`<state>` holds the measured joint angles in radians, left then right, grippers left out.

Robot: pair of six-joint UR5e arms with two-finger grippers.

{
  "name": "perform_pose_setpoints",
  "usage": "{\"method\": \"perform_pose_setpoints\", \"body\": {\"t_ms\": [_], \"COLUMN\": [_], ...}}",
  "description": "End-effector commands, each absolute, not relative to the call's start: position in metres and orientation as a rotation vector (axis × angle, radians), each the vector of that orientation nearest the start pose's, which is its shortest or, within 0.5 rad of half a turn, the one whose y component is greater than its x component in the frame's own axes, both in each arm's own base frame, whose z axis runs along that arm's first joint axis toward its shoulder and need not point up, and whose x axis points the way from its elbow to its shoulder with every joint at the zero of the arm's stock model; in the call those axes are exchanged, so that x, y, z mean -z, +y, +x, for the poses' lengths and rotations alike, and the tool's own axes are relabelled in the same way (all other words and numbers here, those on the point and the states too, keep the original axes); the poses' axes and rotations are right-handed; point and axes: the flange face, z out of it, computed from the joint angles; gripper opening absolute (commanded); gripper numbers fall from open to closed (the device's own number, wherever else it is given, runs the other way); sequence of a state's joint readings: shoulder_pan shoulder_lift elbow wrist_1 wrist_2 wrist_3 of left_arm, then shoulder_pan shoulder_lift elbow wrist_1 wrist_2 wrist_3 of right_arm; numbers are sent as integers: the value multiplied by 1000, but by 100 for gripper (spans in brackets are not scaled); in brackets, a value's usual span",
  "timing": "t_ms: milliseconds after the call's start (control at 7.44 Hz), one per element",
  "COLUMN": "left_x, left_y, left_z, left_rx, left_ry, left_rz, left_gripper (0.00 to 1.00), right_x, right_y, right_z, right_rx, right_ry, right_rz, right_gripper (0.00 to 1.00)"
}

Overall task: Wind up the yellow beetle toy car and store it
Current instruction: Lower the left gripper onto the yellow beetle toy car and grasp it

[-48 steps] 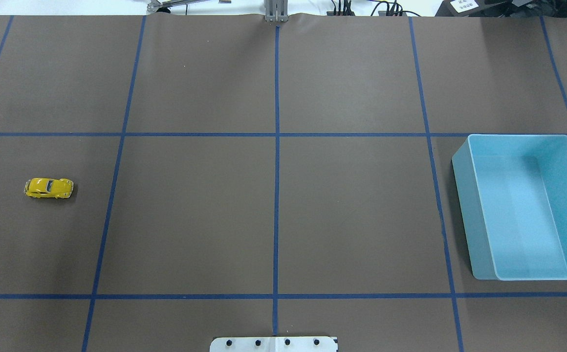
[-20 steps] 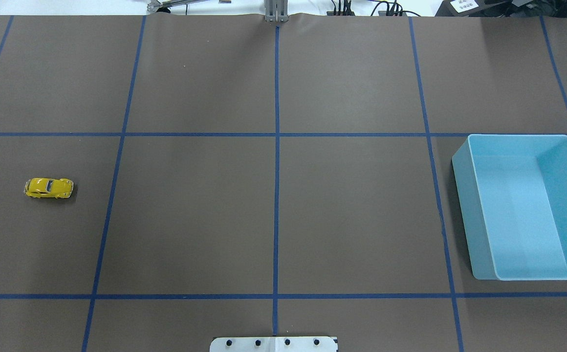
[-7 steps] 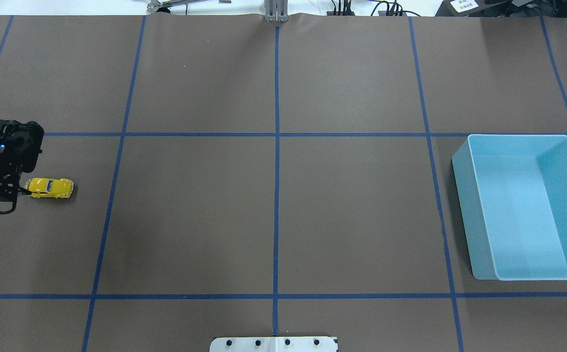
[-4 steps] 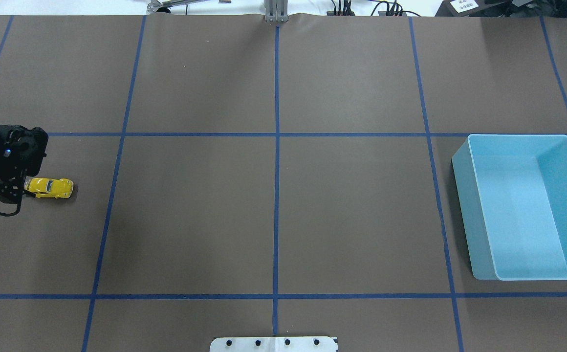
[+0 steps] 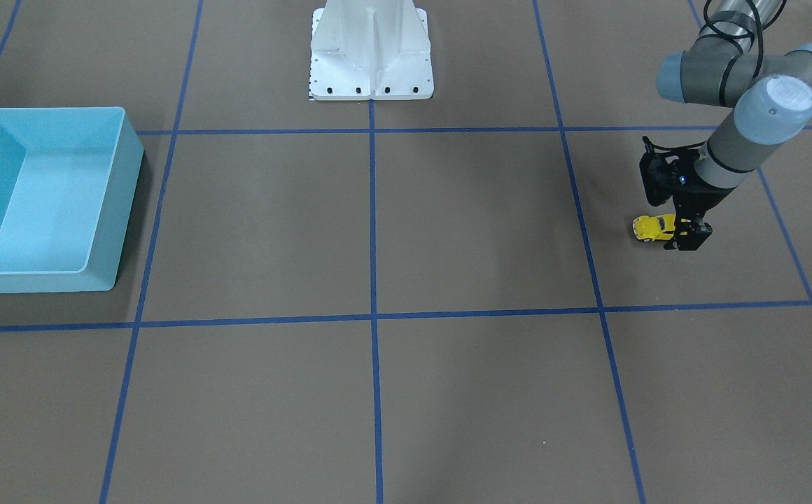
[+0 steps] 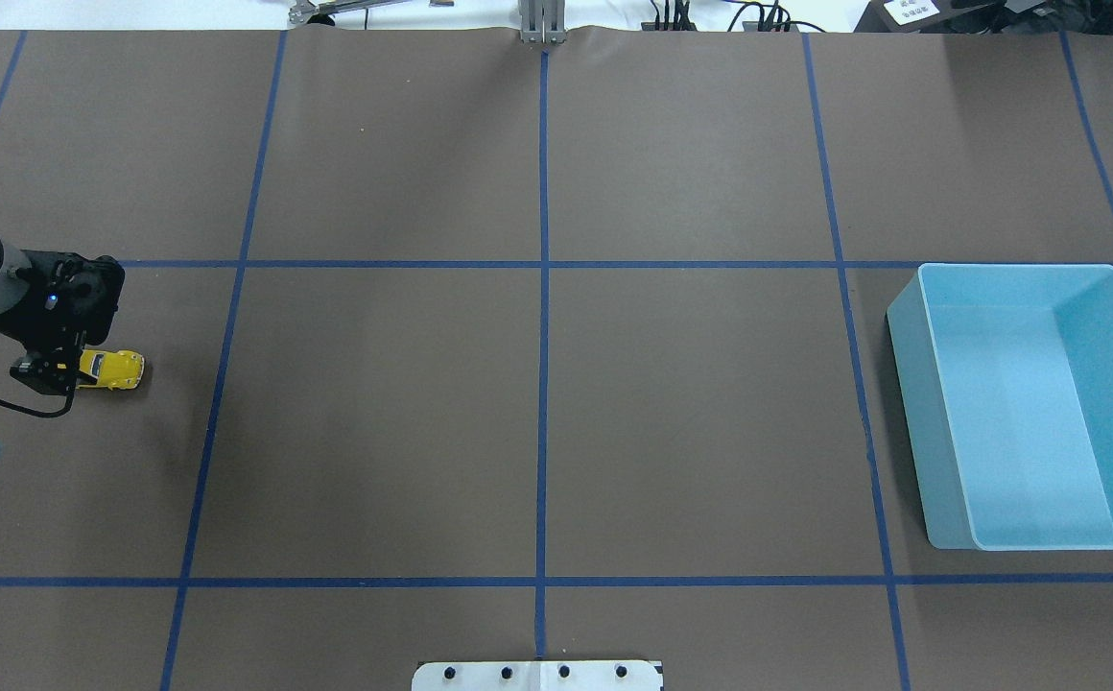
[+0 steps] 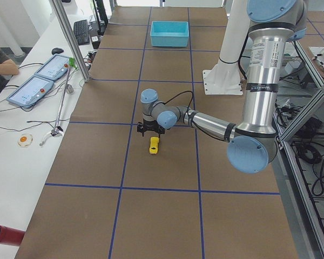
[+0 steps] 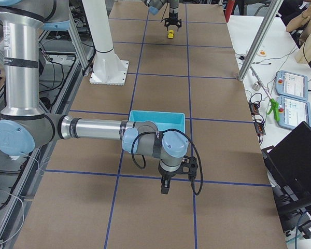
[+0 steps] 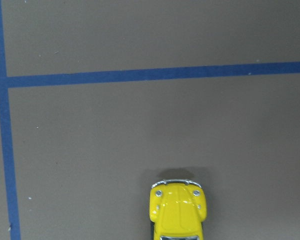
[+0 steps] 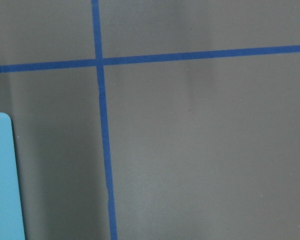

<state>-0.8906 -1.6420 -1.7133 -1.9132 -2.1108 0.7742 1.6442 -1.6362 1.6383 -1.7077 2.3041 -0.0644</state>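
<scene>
The yellow beetle toy car (image 6: pixel 117 369) stands on the brown table mat at the far left, its length along the table. It also shows in the front view (image 5: pixel 651 227), the left side view (image 7: pixel 154 145) and, as just its rounded nose, at the bottom of the left wrist view (image 9: pixel 178 212). My left gripper (image 6: pixel 59 367) points down over the car's rear end with its jaws open, not yet down around the car (image 5: pixel 679 229). My right gripper (image 8: pixel 171 184) shows only in the right side view, beside the blue bin; it is open, high above the table.
The blue bin (image 6: pixel 1017 271) stands open and empty at the far right of the table, also in the front view (image 5: pixel 56 112). Blue tape lines grid the mat. The robot's white base (image 5: pixel 371 49) is at the table's middle edge.
My left arm came in from the left edge and moved right until the gripper covers the car's rear. The car has not moved.
</scene>
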Motion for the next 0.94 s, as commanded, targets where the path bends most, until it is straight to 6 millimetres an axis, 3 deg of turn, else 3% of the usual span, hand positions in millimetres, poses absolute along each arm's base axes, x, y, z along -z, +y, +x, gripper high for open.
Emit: {"method": "perform_pose_setpoints", "body": {"t_ms": [0, 806], "left_x": [-532, -548], "left_y": [-476, -489], "left_z": [280, 295], "left_rx": [-1528, -1531], "left_ry": [562, 581], "left_rz": [615, 601], "left_gripper": [100, 100], "right_x": [-673, -673], "right_y": [-447, -447], "right_z": [101, 101], "right_rx": [-61, -61], "right_ry": [-739, -739], "right_rz": [-77, -77], "right_gripper": [100, 100]}}
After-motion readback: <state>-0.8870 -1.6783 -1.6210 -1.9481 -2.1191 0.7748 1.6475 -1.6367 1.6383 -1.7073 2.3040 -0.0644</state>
